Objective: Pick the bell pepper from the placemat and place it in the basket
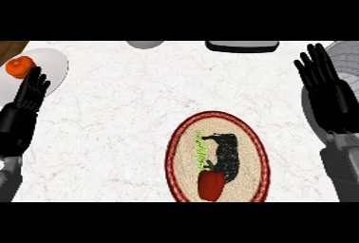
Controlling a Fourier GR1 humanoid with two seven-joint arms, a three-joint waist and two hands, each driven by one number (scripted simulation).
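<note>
A red bell pepper [211, 184] with a green stem lies on the near end of an oval placemat [247, 142], which has a dark red rim and a black animal figure. A grey basket [345, 53] shows partly at the far right edge, behind my right hand. My right hand [328, 90] is open, fingers straight and pointing away, well right of the placemat and above it in the view. My left hand [28, 97] rests open at the left edge, fingers up, far from the pepper.
A white plate [54, 64] at the far left holds an orange fruit [20, 67]. A grey round object [146, 44] and a dark flat tray-like object [242, 46] sit at the counter's far edge. White marble counter [119, 123] spans the middle.
</note>
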